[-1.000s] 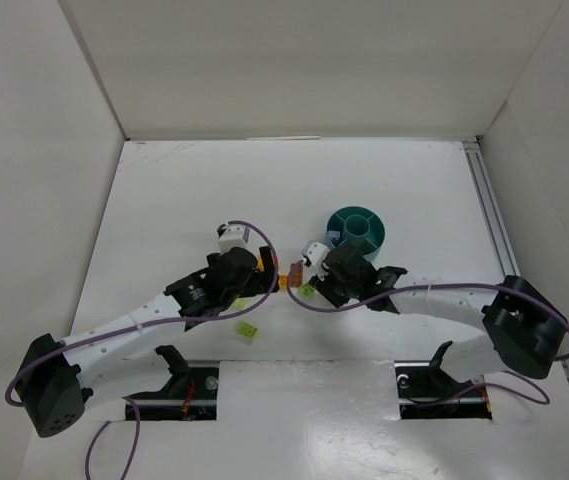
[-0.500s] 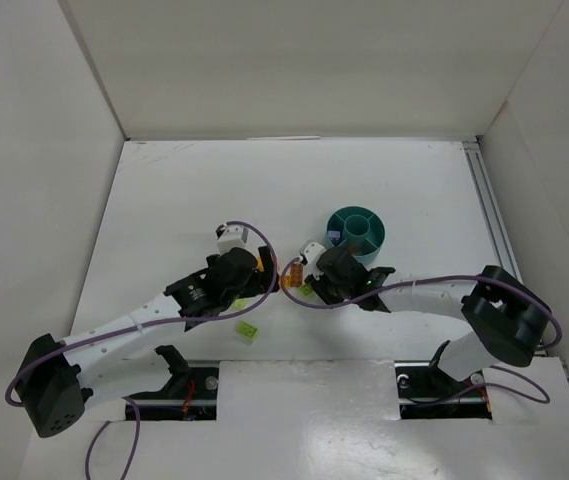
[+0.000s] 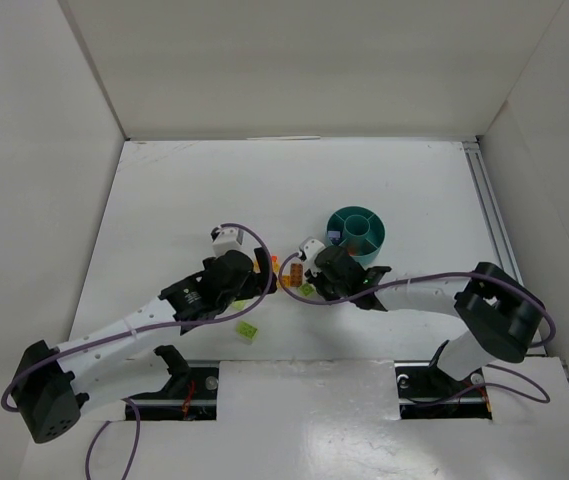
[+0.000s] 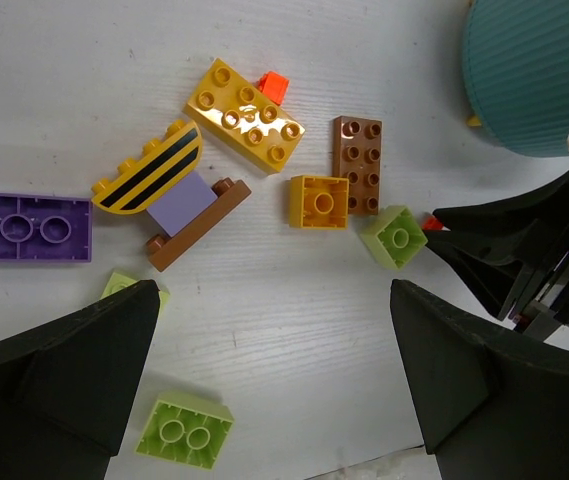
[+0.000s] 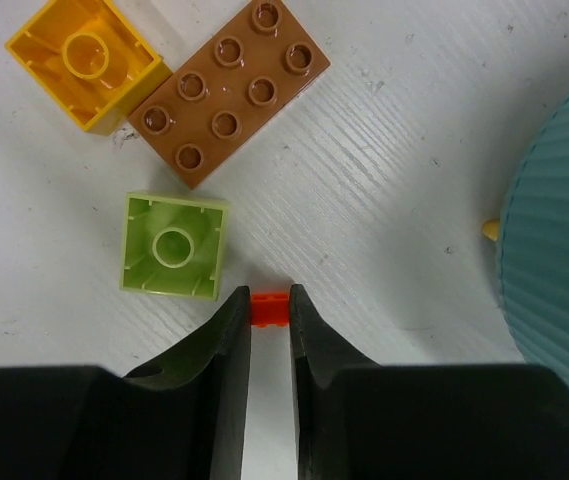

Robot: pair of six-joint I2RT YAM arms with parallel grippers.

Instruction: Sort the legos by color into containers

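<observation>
- Right gripper clamps the tiny orange lego; teal bowl sits close on its right, nearer this arm.
- Left gripper gapes wide above the other legos.

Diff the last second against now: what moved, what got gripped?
The right arm slid left toward the bricks, and its jaws shut on a tiny orange-red piece beside the lime green brick. The left arm shifted slightly left, its jaws wide open as before. The teal bowl and the loose bricks stayed put.
</observation>
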